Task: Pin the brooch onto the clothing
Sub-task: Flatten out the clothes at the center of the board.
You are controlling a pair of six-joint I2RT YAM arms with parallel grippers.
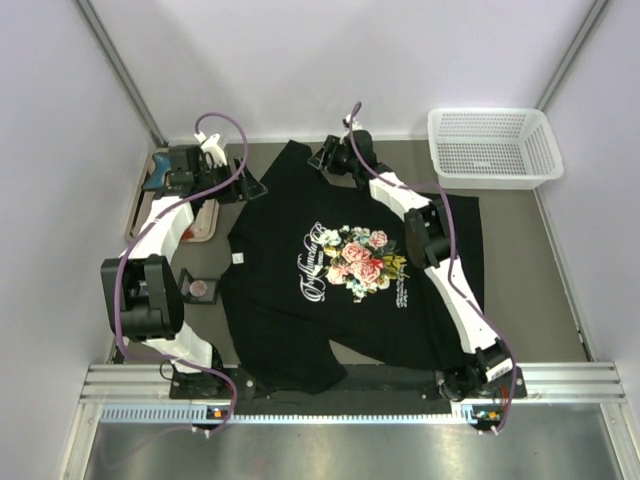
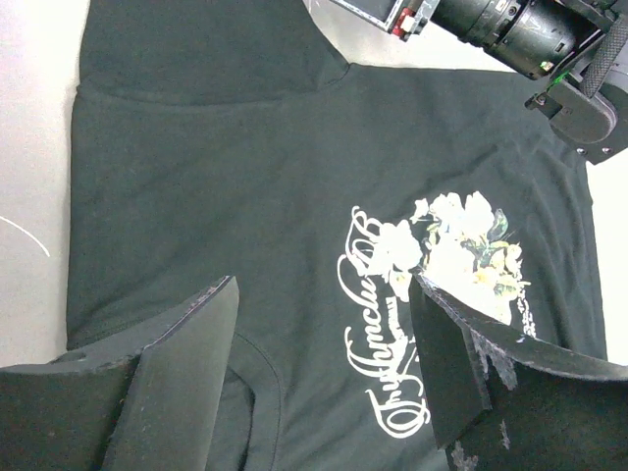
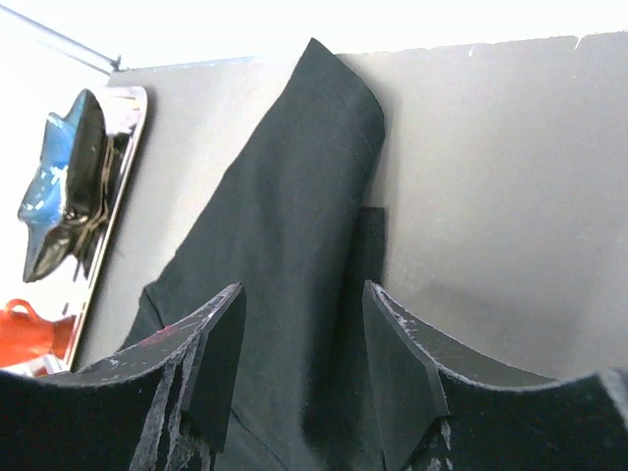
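My left gripper (image 2: pixel 324 294) hangs released over the left shoulder of the black T-shirt (image 2: pixel 196 177), its two fingers wide apart with only cloth below them. My right gripper (image 3: pixel 302 294) reaches across to the shirt's far edge. Its fingers are parted and a folded strip of black fabric shows in the gap, but I cannot tell whether the tips touch it. The shirt lies flat across the grey table (image 1: pixel 540 300), chest up, with a pink-rose bouquet print (image 1: pixel 362 258) in the middle and white cursive lettering (image 2: pixel 378 353) beside it. The script is too looped for me to read. There is a small white tag (image 1: pixel 238 258) near the shirt's left side, and any text on it is too small to make out. The brooch (image 1: pixel 201 289) is well away from both grippers. It is one small round pinkish piece sitting in a black square box (image 1: pixel 188 280), just off the shirt's left hem beside my left arm. At the far left is one tray (image 3: pixel 128 147), which holds a blue star-shaped dish (image 3: pixel 59 177). One white mesh basket (image 1: pixel 545 150) stands at the far right corner, apart from the shirt. That makes two arms, one shirt, one brooch and three containers — box, tray and basket.
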